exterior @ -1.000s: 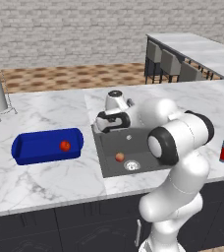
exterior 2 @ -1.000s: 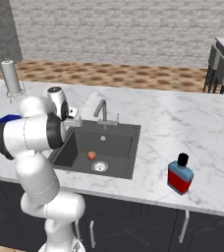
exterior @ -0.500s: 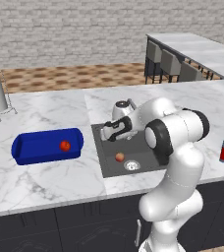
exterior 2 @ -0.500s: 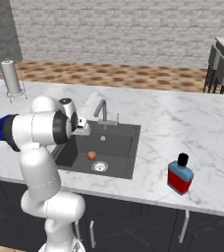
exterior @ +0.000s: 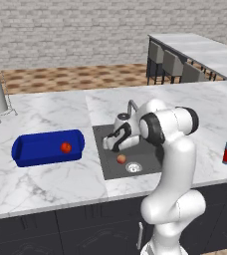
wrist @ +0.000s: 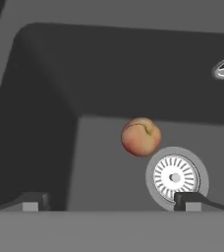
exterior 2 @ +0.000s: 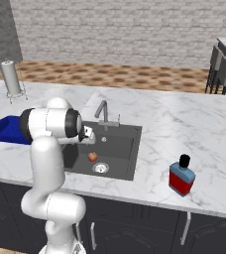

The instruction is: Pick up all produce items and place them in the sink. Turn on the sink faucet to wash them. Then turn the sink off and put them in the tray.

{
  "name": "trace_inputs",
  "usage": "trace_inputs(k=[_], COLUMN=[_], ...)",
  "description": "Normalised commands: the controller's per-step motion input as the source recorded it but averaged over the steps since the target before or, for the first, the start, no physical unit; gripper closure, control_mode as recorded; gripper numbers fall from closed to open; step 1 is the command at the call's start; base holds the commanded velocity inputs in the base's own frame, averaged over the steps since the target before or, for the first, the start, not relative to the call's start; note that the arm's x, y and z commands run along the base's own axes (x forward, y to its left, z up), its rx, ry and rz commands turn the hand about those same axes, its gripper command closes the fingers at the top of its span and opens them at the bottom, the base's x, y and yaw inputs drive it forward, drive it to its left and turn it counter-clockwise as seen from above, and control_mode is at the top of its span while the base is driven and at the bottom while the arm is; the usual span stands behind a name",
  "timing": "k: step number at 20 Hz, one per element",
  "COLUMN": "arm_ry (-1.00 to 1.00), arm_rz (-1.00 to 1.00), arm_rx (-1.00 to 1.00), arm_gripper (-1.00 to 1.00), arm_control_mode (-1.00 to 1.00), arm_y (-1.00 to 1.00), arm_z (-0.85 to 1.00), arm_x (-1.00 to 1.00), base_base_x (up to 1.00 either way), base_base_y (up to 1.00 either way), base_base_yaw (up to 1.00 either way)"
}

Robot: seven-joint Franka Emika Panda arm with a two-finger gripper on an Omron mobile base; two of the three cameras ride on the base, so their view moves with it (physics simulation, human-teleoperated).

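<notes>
Since the earlier frames the arm has swung its hand from over the left rim of the sink (exterior: 110,169) toward the middle of the basin and lowered it, while the two fruits have kept their places. In the left base view the white arm rises from the lower right, folds at a bulky elbow in the centre of the frame, and reaches leftward and down so that the gripper (exterior: 109,145) hangs over the left half of the basin, tilted downward toward the floor of the sink. In the right base view the same fold sits left of centre, with the gripper (exterior 2: 90,136) poking out to the right of the forearm above the basin. Its jaws are spread wide with nothing between them; in the hand view the two dark fingertips (wrist: 35,201) stand far apart at the bottom edge. The orange-red fruit (wrist: 141,137) lies on the sink floor, just beside the round silver drain (wrist: 177,177), centred in the hand view between the fingertips but apart from them. The brighter red fruit (exterior: 65,147) rests inside the blue tray (exterior: 31,151) at the left of the left base view, toward its right end. The faucet (exterior 2: 103,112) stands at the back rim of the sink.
</notes>
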Motion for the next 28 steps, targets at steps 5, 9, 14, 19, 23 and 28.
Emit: trace_inputs(k=[5, 9, 14, 19, 23, 28], arm_ry=[0.00, 0.00, 0.00, 0.00, 0.00, 0.00], arm_rz=[0.00, 0.00, 0.00, 0.00, 0.00, 0.00], arm_rx=[-0.01, -0.01, 0.00, 0.00, 0.00, -0.01], arm_gripper=[-1.00, -1.00, -1.00, -1.00, -1.00, -1.00], arm_control_mode=[-1.00, -1.00, -1.00, -1.00, -1.00, -1.00], arm_y=[-0.01, -0.05, -0.01, 0.00, -0.03, -0.08], arm_z=[-0.47, -0.38, -0.43, -0.47, -0.28, -0.23], arm_x=[0.49, 0.37, 0.06, 0.00, 0.03, 0.02], base_base_x=[0.00, 0.00, 0.00, 0.00, 0.00, 0.00], base_base_y=[0.00, 0.00, 0.00, 0.00, 0.00, 0.00], base_base_yaw=[0.00, 0.00, 0.00, 0.00, 0.00, 0.00])
